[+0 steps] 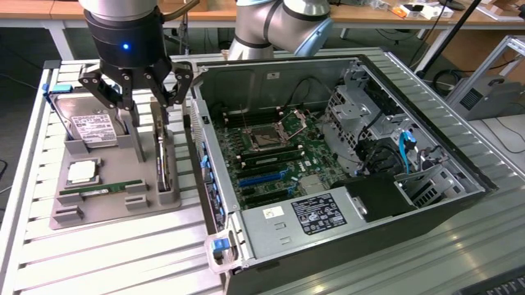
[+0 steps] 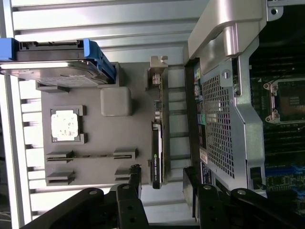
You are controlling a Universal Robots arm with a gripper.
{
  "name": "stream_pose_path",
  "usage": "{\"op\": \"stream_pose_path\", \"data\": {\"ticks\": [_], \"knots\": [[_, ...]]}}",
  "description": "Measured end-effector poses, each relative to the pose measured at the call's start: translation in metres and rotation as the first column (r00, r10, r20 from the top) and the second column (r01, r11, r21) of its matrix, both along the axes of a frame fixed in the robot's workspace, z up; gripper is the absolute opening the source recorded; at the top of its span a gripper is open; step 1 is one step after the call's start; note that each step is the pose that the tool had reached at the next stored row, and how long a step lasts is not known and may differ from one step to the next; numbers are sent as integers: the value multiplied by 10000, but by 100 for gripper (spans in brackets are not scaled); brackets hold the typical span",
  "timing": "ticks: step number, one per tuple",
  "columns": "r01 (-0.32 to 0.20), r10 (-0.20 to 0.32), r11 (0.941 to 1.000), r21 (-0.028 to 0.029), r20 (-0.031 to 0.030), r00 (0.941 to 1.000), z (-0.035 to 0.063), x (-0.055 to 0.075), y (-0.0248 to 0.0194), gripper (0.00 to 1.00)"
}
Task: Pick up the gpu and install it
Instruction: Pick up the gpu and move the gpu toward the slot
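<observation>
The gripper point(image 1: 146, 104) hung empty with its jaws spread wide, directly above the grey holder tray point(image 1: 107, 212). Beneath it the gpu point(image 1: 164, 157) stood on edge in the tray's slot nearest the open computer case point(image 1: 254, 77). The card looked light, rigid and fragile. Pinching its flat faces near the top edge seemed safest.

The exterior view sits high, off one side of the computer case point(image 1: 385, 246). It looks steeply down over the whole open case and the grey tray point(image 1: 115, 178) beside it on the desk point(image 1: 115, 258), from a middling distance. The wrist view hangs close above that tray point(image 2: 100, 136), facing straight down past the claw point(image 2: 162, 183). Both views share the tray, the gpu point(image 1: 162, 157) point(image 2: 157, 152) standing in it, and the computer case point(image 2: 219, 124) wall nearest the tray.
</observation>
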State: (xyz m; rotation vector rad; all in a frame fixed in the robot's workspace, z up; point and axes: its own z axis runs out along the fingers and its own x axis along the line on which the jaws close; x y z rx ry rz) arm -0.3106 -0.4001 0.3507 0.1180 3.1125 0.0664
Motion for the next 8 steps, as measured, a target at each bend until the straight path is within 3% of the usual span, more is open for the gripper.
{"op": "stream_pose_path", "data": {"ticks": [8], "knots": [[0, 0, 10000, 0, -1, 10000, -18, 0, 0, 48]]}}
